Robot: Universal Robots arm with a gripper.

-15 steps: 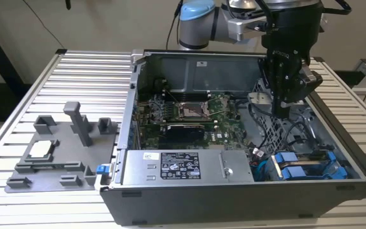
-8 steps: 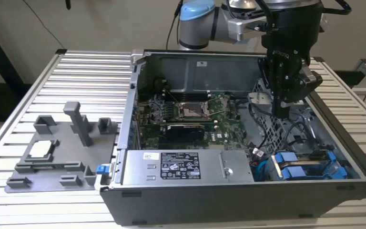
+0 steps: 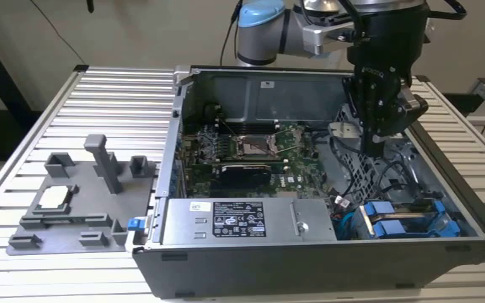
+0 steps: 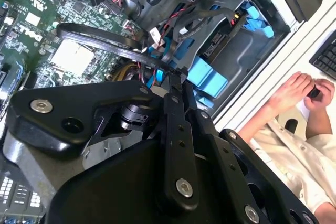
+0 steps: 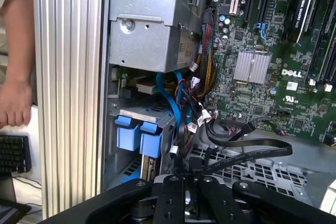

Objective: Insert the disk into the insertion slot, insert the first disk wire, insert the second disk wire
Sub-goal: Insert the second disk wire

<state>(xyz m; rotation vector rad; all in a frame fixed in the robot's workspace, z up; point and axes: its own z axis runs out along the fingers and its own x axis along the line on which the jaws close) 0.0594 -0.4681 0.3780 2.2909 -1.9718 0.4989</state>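
The disk sits in the insertion slot [image 3: 411, 235] of the grey drive cage at the case's near right corner. Its blue carrier tabs [image 3: 391, 221] face the inside of the case, and I see the tabs [image 5: 132, 136] [image 4: 206, 77] in both wrist views. My black gripper [image 3: 376, 150] hangs inside the case over the perforated cage wall, a little behind the blue tabs. In the first wrist view the gripper [image 5: 187, 176] is shut on the black connector of a flat black disk wire [image 5: 257, 153], which loops back towards the motherboard. The wire [image 4: 100, 40] runs from the fingertips [image 4: 173, 74].
A grey power-supply box [image 3: 242, 221] with a sticker lies along the case's front. The motherboard [image 3: 242, 148] fills the middle. Loose blue, red and black cables [image 5: 181, 103] crowd the cage. A grey fixture plate [image 3: 74, 202] lies on the slatted table. A person's hands [image 4: 302, 93] rest beside the table.
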